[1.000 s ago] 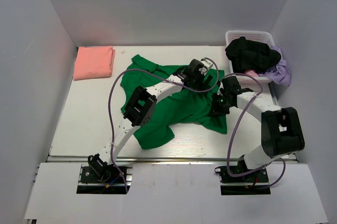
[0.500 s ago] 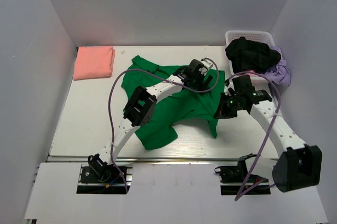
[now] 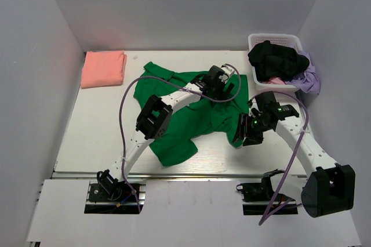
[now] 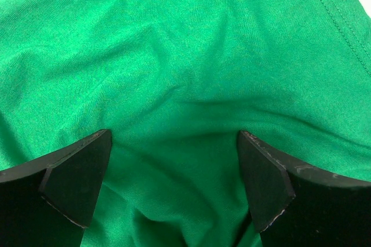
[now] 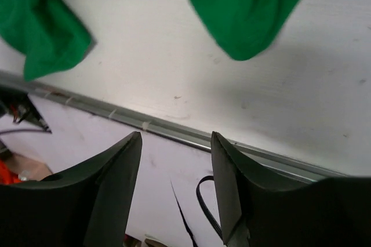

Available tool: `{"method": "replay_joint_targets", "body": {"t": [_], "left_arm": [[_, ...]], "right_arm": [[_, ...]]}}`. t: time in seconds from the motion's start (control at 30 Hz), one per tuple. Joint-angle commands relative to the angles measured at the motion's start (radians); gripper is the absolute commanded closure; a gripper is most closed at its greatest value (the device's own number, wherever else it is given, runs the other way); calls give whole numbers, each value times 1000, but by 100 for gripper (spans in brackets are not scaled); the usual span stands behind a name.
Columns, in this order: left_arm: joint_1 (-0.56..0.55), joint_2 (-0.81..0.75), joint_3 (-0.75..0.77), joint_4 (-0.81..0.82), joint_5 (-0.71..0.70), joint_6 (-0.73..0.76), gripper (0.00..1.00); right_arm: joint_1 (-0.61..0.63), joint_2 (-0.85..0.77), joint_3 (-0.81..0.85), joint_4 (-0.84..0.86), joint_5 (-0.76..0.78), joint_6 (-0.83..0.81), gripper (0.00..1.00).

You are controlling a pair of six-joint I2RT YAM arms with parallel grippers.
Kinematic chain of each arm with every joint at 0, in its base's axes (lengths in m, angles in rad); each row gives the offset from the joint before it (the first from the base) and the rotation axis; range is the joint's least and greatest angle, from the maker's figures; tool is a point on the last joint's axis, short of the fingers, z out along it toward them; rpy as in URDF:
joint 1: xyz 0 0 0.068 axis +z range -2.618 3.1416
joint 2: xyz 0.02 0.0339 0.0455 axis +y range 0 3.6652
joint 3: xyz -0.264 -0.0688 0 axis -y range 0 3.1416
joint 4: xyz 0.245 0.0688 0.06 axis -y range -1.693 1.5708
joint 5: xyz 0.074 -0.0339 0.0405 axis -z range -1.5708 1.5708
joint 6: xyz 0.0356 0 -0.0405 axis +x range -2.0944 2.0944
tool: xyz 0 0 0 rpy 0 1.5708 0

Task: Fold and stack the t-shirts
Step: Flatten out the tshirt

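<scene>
A bright green t-shirt point(image 3: 191, 116) lies crumpled across the middle of the table. Its right edge is folded over toward the front. A salmon-pink t-shirt point(image 3: 103, 68) lies folded at the back left. My left gripper point(image 3: 225, 87) rests on the green shirt's upper right part. In the left wrist view it point(image 4: 174, 142) is wide open, with green cloth point(image 4: 185, 55) under and between the fingers. My right gripper point(image 3: 243, 134) is at the shirt's front right corner. In the right wrist view it point(image 5: 175, 137) is open with nothing between the fingers, and a green corner point(image 5: 249, 9) lies just beyond them.
A white basket point(image 3: 275, 39) at the back right holds dark clothes point(image 3: 277, 60), and a lilac garment point(image 3: 310, 79) hangs over its side. The table's metal front rail point(image 5: 174, 131) runs just under the right gripper. White walls stand on three sides.
My right gripper pulled the green shirt's right edge toward the front, folding it over, then opened and let the cloth go. The left gripper has stayed in place, open.
</scene>
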State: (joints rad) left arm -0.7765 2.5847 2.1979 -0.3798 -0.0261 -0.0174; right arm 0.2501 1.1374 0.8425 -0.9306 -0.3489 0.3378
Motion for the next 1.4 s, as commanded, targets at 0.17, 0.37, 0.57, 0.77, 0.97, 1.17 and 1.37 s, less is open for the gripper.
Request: {"method": "replay_joint_targets", "body": {"t": [0.17,0.37,0.57,0.77,0.97,1.17,1.37], "left_arm": [[-4,35,-92,-203,0,-12,1],[-4,35,-101,-203,0,-12,1],[-4,35,-101,-194,0,-12,1],[-4,26,-113,-183,0,-12,1],[-4,26,-122,-183,9,-1,1],[-4,17,-122,-174,9,-1,1],[-4,17,-122,-174,37,8,1]], "right_arm": [[-6,123,-57,105,162,109,53],[-5,182,-106,283,111,112,54],[-3,272,-148,403,110,125,65],[-3,254,-131,328,229,122,100],[-8,144,-2,89,405,93,100],[-8,82,171,-325,660,182,100],[-25,-7,144,-381,729,277,71]]}}
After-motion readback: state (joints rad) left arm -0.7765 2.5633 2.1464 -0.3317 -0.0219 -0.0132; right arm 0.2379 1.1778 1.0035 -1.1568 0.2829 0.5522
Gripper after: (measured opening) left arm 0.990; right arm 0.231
